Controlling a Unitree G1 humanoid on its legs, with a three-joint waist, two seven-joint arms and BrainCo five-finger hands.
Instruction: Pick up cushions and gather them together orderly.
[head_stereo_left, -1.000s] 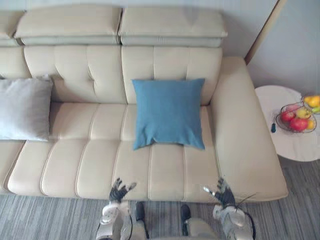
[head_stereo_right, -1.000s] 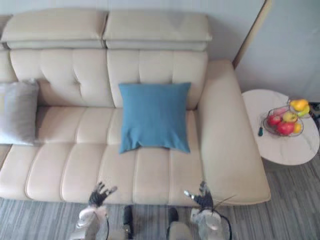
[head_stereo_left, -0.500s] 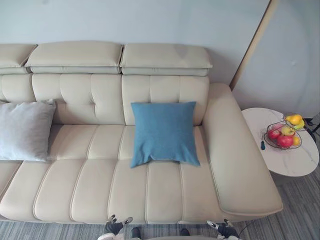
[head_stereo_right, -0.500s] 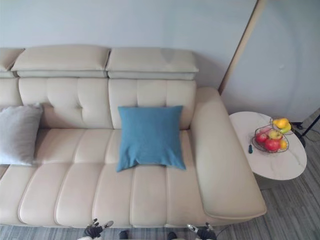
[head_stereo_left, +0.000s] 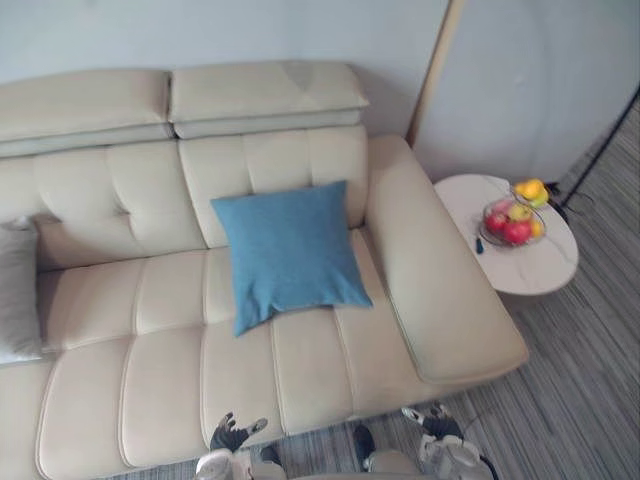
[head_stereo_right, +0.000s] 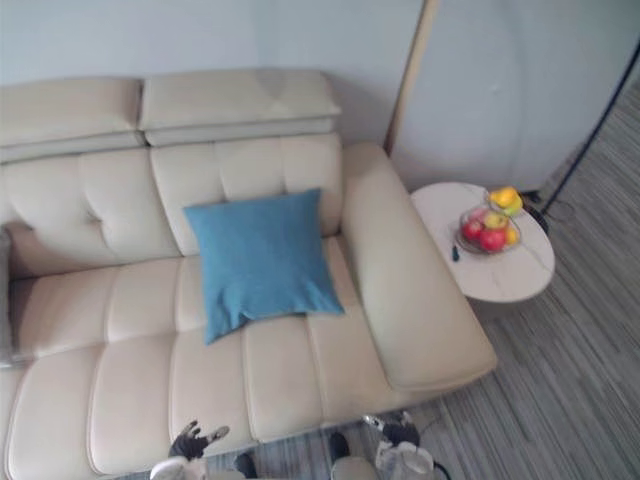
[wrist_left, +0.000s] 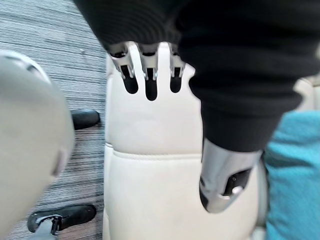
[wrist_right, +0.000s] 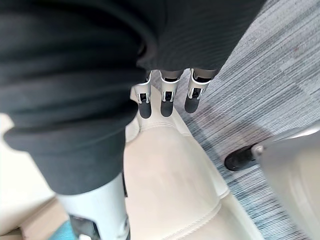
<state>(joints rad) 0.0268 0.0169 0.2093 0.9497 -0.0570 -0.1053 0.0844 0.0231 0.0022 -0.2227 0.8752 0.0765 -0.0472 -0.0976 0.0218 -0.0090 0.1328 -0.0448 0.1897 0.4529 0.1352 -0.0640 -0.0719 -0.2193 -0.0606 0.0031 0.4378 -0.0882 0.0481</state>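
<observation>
Since 0.5 s ago my head camera has swung to the right, so the whole scene has slid left, while the 2 cushions lie where they lay on the sofa (head_stereo_left: 150, 370). The blue cushion (head_stereo_left: 290, 255) leans, slightly tilted, against the backrest with its lower edge on the seat, near the sofa's right armrest. The grey cushion (head_stereo_left: 15, 290) sits at the far left, cut by the view's edge and well apart from the blue one. My left hand (head_stereo_left: 232, 436) hangs low by the front edge of the seat, its fingers (wrist_left: 150, 75) straight and spread, holding nothing, with cream seat past them and a strip of blue cushion off to one side. My right hand (head_stereo_left: 430, 423) hangs over the striped grey floor (head_stereo_left: 580, 400) just in front of the sofa's right corner, fingers (wrist_right: 165, 97) likewise straight and empty. Neither hand touches a cushion. Beside the armrest stands 1 round white side table (head_stereo_left: 540, 275) bearing a wire fruit bowl (head_stereo_left: 510, 222); a small dark item lies just beside the bowl, though I cannot tell what it is.
</observation>
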